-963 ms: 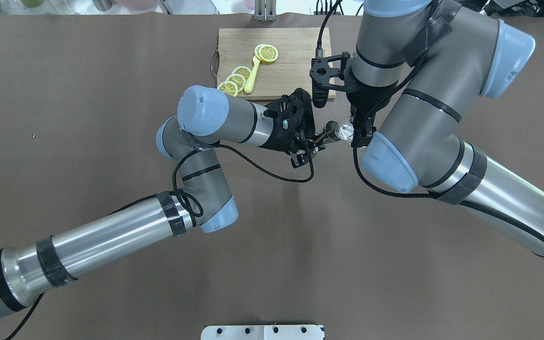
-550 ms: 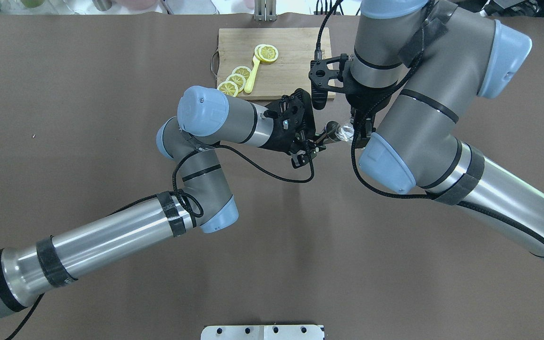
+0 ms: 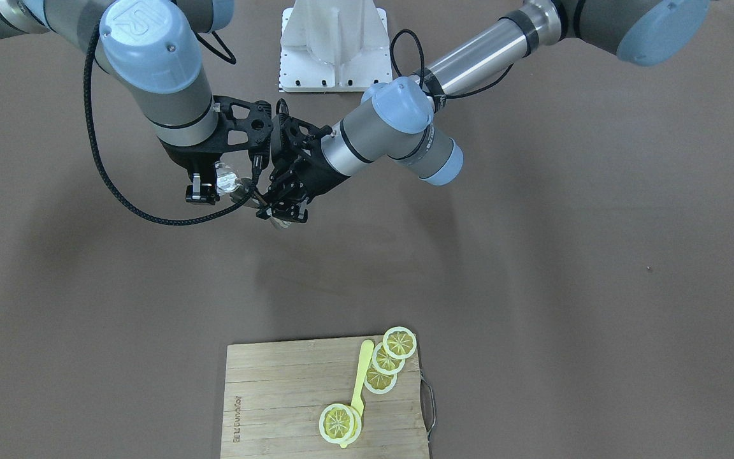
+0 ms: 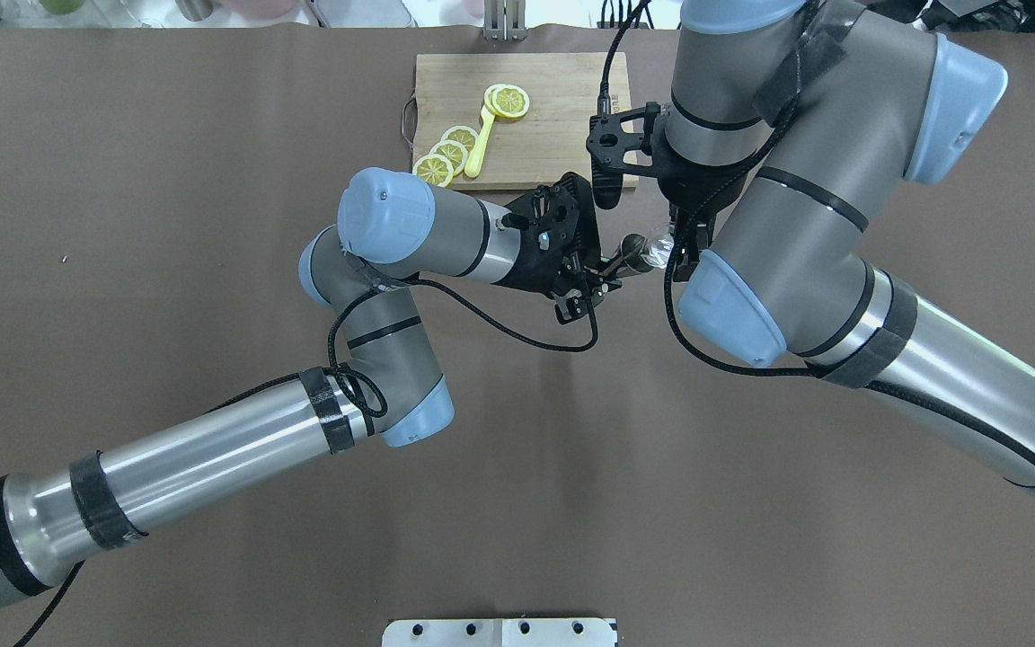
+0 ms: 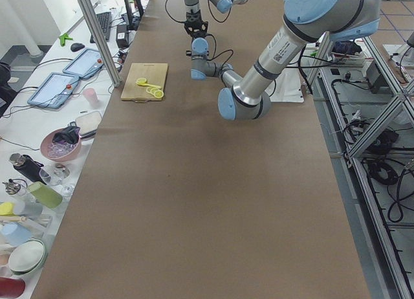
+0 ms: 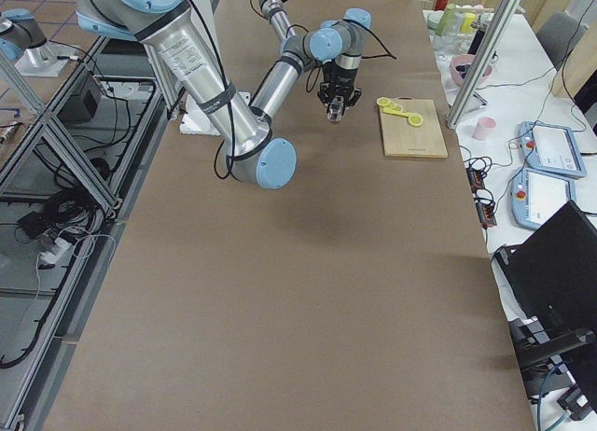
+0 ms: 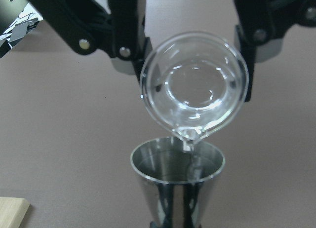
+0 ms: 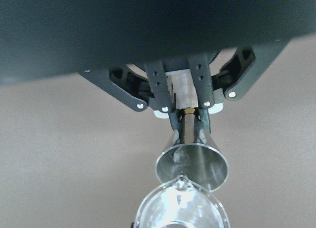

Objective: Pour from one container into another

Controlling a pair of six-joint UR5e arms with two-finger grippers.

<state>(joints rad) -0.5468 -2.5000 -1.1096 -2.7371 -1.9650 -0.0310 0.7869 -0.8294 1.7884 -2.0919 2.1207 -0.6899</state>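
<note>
Steel jigger (image 7: pixel 177 188), base cut off, pinched by left hand (image 8: pixel 190 125); right hand (image 7: pixel 191 60) pinches tilted glass beaker (image 7: pixel 193 87).

Clear beaker (image 7: pixel 193 85), silver cup (image 7: pixel 170 196)

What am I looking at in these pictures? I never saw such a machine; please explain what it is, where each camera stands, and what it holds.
These are two robot arms at a brown table, each ending in a two-finger gripper. One picture looks down from behind the robot, one faces it from across the table, two look along the table from its ends, and two come from wrist cameras. The left gripper is closed on the narrow base of a metal cup, held upright. The right gripper holds a small clear glass jug, tilted so its spout is over the cup; a thin trickle seems to fall in. Farther away lies a wooden cutting board with lemon slices and a yellow spoon.
</note>
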